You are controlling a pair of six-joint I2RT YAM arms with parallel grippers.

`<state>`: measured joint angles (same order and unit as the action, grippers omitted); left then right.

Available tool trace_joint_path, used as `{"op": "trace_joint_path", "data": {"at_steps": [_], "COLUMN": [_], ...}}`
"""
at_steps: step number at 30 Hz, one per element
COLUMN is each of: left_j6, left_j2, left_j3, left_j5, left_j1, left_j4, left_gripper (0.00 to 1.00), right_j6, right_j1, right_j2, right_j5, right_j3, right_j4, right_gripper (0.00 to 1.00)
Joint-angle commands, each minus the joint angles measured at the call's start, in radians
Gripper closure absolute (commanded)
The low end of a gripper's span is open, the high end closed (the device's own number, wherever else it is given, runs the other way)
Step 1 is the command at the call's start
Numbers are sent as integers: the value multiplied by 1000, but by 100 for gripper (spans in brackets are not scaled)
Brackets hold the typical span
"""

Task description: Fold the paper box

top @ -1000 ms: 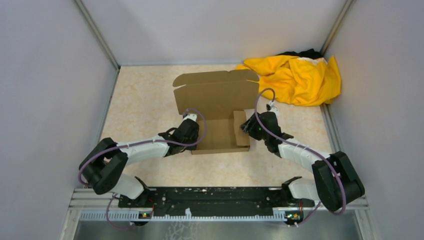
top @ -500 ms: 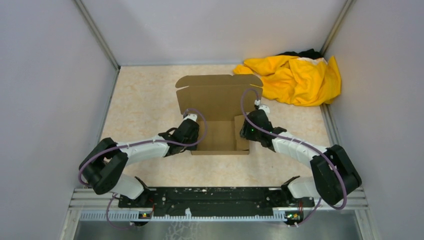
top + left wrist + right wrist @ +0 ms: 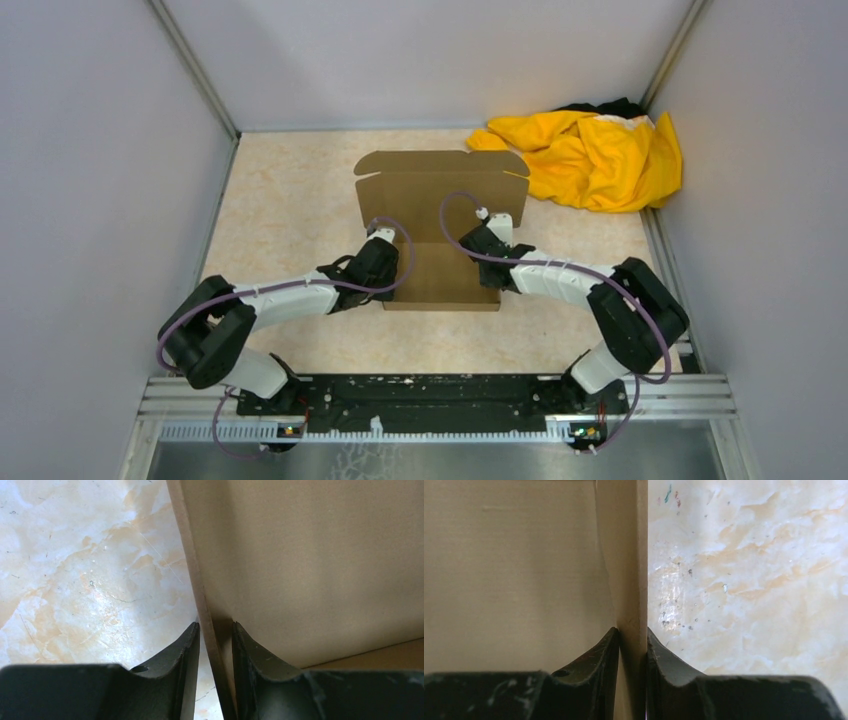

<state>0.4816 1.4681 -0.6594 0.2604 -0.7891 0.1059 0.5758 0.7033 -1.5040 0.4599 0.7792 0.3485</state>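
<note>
The paper box [image 3: 440,200] is brown cardboard in the middle of the table, its lid panel standing up at the back and its base [image 3: 440,280] flat in front. My left gripper [image 3: 385,258] is at the box's left wall. In the left wrist view it [image 3: 215,625] is closed narrowly round that upright wall [image 3: 200,580], with a thin gap at the outer finger. My right gripper [image 3: 490,248] is at the right wall. In the right wrist view it [image 3: 631,629] is clamped on the upright folded side wall [image 3: 629,555].
A crumpled yellow cloth [image 3: 595,155] with a dark garment behind it lies in the back right corner, just right of the lid. Grey enclosure walls [image 3: 100,200] stand on three sides. The black base rail [image 3: 420,395] runs along the near edge.
My right gripper has turned and moved lower with the right side flap, raising it from slanted to upright. The lid panel has squared up. The left arm has not moved.
</note>
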Motion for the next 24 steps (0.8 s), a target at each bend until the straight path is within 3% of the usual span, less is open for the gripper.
{"op": "trace_joint_path", "data": {"at_steps": [1,12,15,24], "left_j6": [-7,-28,-32,-40], "left_j2": [26,-28,-35,-79], "left_j3": [18,24,20,12], "left_j5": [-55,-54,-55,-61], "left_j1": [0,0,1,5], "left_j4": [81,98,100,128], "left_gripper": [64,64,64,63], "right_j6": [-34,-52,-54,-21], "right_j1": [28,53,58,98], "right_j2": [-55,-113,-153,-276], "right_j5": [186,351,366,472], "right_j3": [60,172,194,258], "right_j4": [116,247,263,374], "right_gripper": [82,91,99,100]}}
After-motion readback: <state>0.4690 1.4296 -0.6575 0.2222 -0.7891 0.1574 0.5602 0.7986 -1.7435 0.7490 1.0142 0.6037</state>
